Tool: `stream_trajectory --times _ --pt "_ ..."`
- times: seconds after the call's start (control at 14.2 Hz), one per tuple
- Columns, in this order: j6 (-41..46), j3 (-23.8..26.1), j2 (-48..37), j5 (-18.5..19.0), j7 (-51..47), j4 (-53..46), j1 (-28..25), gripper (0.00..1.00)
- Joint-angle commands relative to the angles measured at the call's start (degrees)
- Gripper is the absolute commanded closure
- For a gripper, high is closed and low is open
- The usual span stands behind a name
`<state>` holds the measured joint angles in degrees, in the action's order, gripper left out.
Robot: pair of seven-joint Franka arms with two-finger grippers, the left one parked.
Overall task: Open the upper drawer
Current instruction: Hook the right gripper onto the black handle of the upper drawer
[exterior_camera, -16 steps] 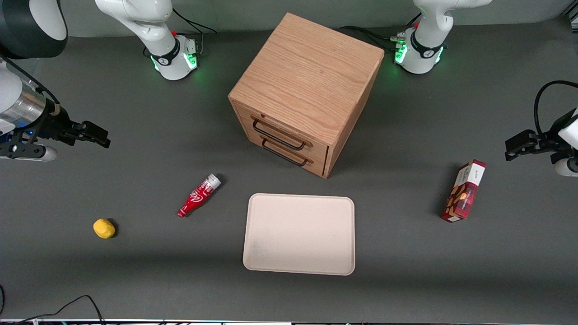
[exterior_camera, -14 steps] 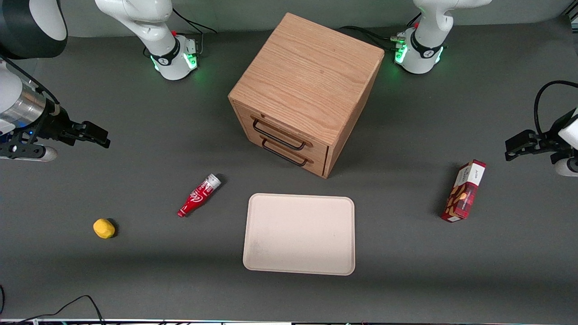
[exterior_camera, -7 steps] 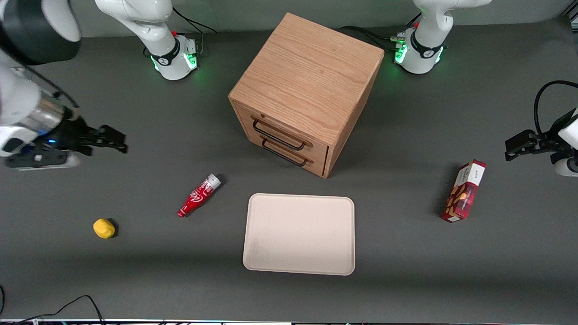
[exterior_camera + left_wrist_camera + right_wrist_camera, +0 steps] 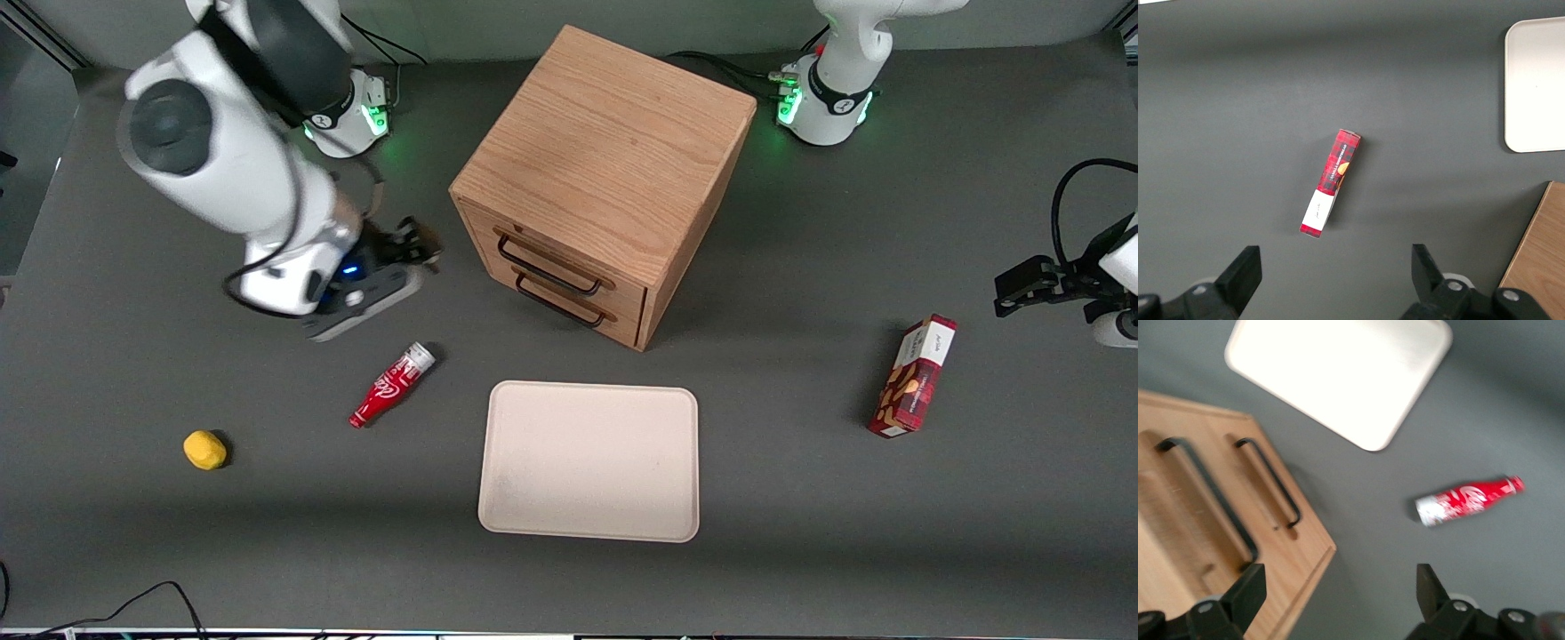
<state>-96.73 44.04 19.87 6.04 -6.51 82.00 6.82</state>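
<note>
1. Oak-veneer cube cabinet (image 4: 605,169) stands mid-table, its two-drawer front turned toward about 7 o'clock in the front view.
2. Its upper drawer (image 4: 560,258), a wide shallow light-wood front with a long thin black wire handle (image 4: 547,264), sits flush and closed, directly above the lower drawer (image 4: 578,311) with a matching handle.
3. Black two-finger gripper (image 4: 418,251) hangs just beside the cabinet's front corner, toward the working arm's end of the table, touching nothing; its fingers (image 4: 1248,593) stand well apart with nothing between them.
4. Red soda bottle (image 4: 391,385) lies on its side at about 6 o'clock from the gripper, near it.
5. Pale rectangular tray (image 4: 589,460) lies flat, nearer the front camera than the cabinet.
6. Small yellow lump (image 4: 204,449) rests at about 8 o'clock from the bottle.
7. Red snack box (image 4: 913,375) lies toward the parked arm's end of the table.
</note>
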Motion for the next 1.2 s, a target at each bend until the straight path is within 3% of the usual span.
stream_trajectory --times 0.0,0.21,0.49,0.85,1.13 --pt "-0.82 2.98 4.03 4.67 1.14 -2.9 -4.26 0.0" --pt "-3.9 3.68 6.67 4.42 1.32 -2.46 -6.03 0.0" --pt "-6.53 3.51 11.05 5.03 8.87 -2.37 -6.99 0.0" --pt "-12.16 2.89 14.49 8.98 9.58 1.14 -8.49 0.0" --pt "-13.57 2.54 16.86 9.16 9.5 1.41 -8.66 0.0"
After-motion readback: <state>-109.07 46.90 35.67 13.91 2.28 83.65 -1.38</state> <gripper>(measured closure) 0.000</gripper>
